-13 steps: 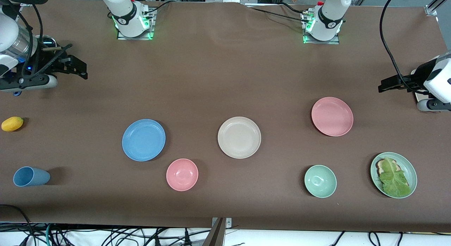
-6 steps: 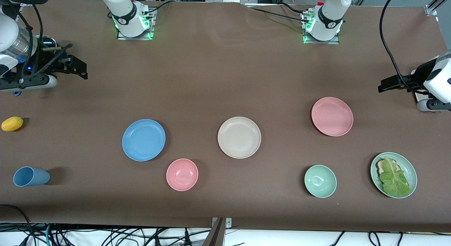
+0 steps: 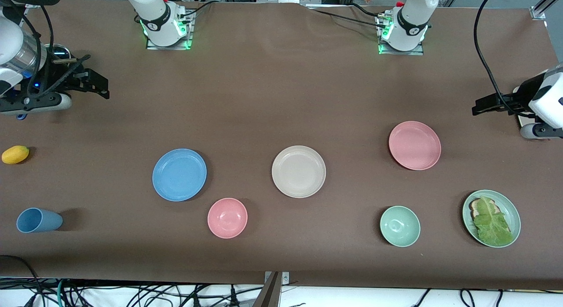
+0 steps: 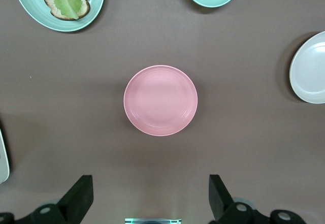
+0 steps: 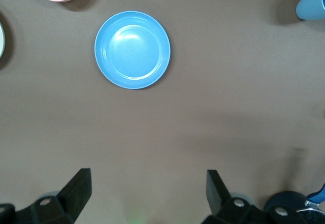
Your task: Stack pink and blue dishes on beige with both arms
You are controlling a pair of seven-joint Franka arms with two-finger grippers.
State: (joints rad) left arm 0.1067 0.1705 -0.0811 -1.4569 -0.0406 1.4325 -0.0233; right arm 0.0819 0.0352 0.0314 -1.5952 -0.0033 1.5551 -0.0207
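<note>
The sky-blue plate point(image 3: 179, 174) lies toward the right arm's end of the table, and it also shows in the right wrist view point(image 5: 132, 50). The beige plate point(image 3: 298, 171) sits at the middle. Toward the left arm's end rests the pink plate point(image 3: 414, 145), seen in the left wrist view too point(image 4: 160, 100). All three lie apart and bare. My right gripper point(image 3: 99, 85) hangs open and empty over the right arm's end of the table point(image 5: 147, 188). My left gripper point(image 3: 481, 109) hangs open and empty over the left arm's end point(image 4: 151, 193).
A small pink bowl point(image 3: 227, 217) and a pale green bowl point(image 3: 400, 226) sit nearer the front camera than the plates. A green plate point(image 3: 465, 217) carries bread and lettuce. A blue cup point(image 3: 37, 220) lies on its side, with a yellow fruit point(image 3: 15, 154) farther from the camera.
</note>
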